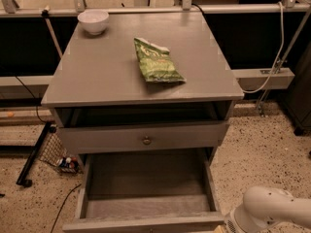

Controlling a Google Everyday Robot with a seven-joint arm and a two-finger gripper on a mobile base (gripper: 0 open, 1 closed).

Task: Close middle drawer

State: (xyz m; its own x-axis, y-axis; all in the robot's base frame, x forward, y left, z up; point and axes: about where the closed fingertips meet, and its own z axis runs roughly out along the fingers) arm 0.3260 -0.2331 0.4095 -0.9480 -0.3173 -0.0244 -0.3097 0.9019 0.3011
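the middle drawer (146,205) stands pulled far out from the front edge of the desk (97,76). its grey box is bare inside and its low front reaches the bottom of the view, so the closing push is not yet made. the top drawer (116,139) above it, with its round knob (146,140), sits nearly flush, with a dark gap under the desk's front edge. a white bowl (93,21) rests at the far left corner and a green snack bag (156,61) lies mid-top, toward the right edge; neither bears on the job. the white arm (274,212) waits low, off the front right corner. the gripper (221,227) shows only as a pale sliver just beside the drawer front's right end, probably placed to press it inward. how wide it is set, and whether it touches anything, i cannot tell.
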